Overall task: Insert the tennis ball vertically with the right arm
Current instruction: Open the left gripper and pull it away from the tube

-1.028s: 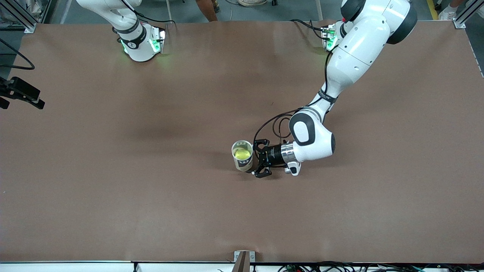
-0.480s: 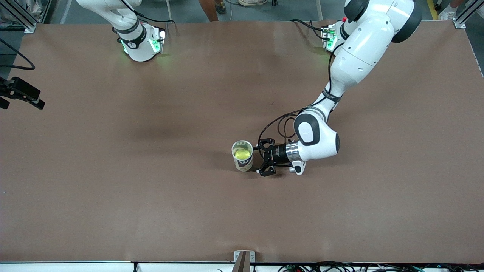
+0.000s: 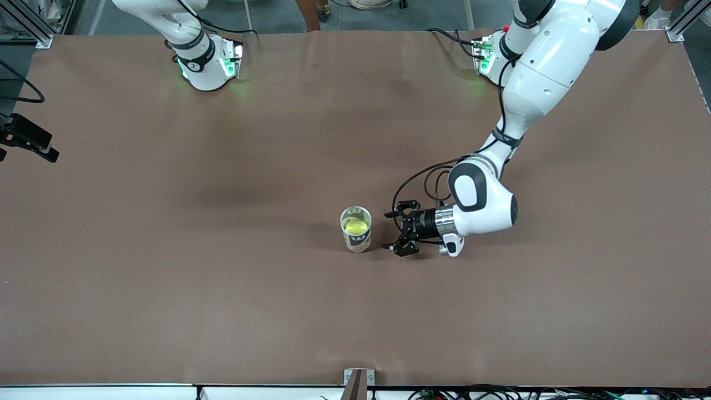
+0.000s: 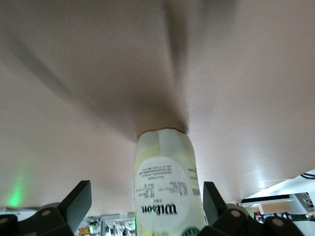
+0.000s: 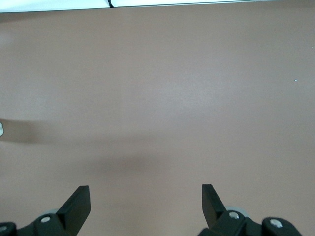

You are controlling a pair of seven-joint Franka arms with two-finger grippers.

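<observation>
1. Since the earlier frame, the left gripper (image 3: 401,232) has backed away from the can (image 3: 356,229), toward the left arm's end of the table.
2. Its forearm slants down, low over the table (image 3: 166,250); fingers (image 4: 78,202) spread wide, empty.
3. Tennis ball (image 3: 355,226) sits inside the upright can.
4. Right gripper (image 5: 146,204) waits over bare table, fingers wide.

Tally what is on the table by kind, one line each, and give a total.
Tennis ball can, upright: 1
Tennis ball, yellow, inside the can: 1
Robot arms based at the table's edge: 2; the left gripper is open beside the can, the right gripper is open over bare table.
Total: 4
</observation>
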